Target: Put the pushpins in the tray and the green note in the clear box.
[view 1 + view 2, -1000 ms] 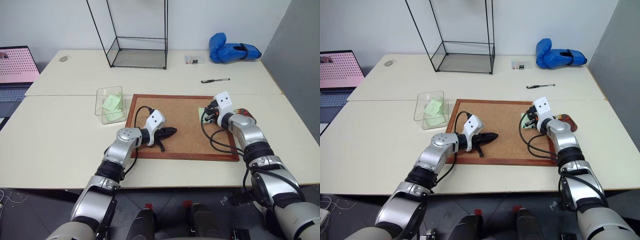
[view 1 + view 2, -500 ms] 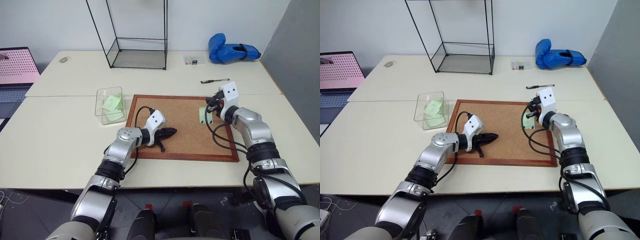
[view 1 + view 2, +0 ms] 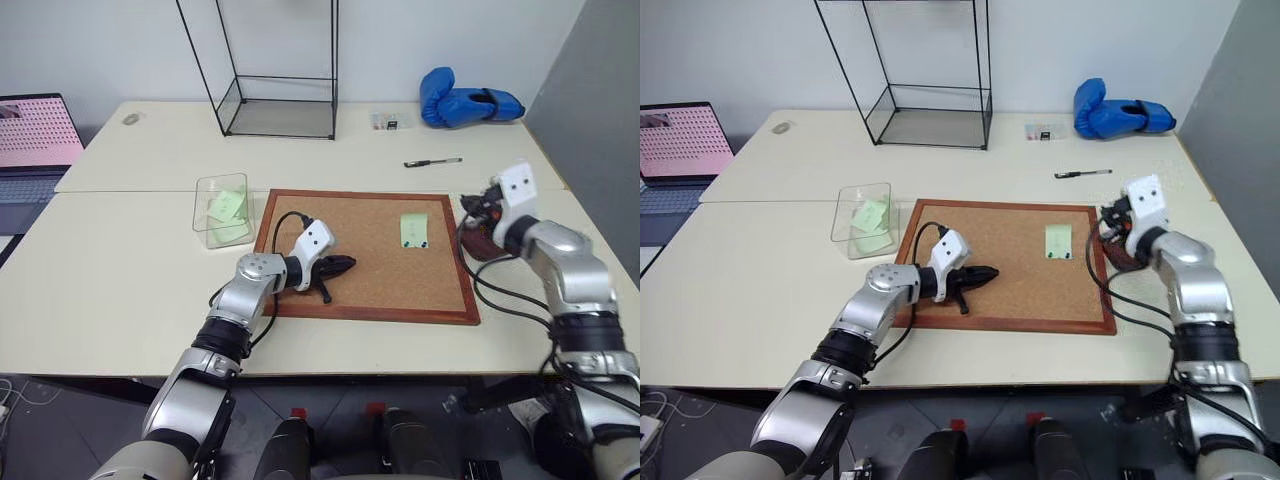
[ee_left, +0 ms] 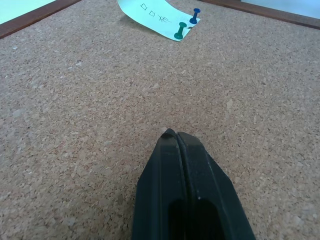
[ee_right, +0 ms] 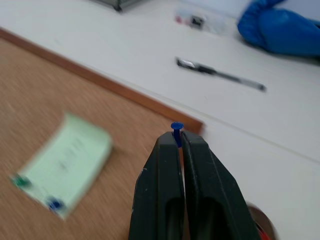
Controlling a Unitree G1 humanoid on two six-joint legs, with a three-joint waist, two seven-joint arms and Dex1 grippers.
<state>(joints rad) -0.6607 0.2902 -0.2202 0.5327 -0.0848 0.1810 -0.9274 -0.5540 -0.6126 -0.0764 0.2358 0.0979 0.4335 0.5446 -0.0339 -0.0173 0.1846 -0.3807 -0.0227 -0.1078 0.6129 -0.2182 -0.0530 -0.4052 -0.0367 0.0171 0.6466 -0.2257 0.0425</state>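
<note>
The green note (image 3: 413, 229) lies on the cork board (image 3: 360, 295), held at its near edge by a green pushpin (image 4: 179, 33) and a blue pushpin (image 4: 195, 14). My right gripper (image 5: 176, 137) is shut on another blue pushpin (image 5: 176, 129). It hovers off the board's right edge, over the small reddish-brown tray (image 3: 487, 247). My left gripper (image 3: 345, 264) is shut with nothing in it and rests on the board's left half, pointing toward the note. The clear box (image 3: 222, 208) stands left of the board with green paper inside.
A tall black-framed glass case (image 3: 280, 100) stands at the back, and a blue glove (image 3: 465, 105), a pen (image 3: 432, 161) and a small case (image 3: 383, 121) lie at the back right. A laptop (image 3: 35, 135) sits at the far left.
My right gripper has lifted off the note and swung right, off the board to above the tray, carrying a blue pushpin. The note is now uncovered. My left arm has stayed still.
</note>
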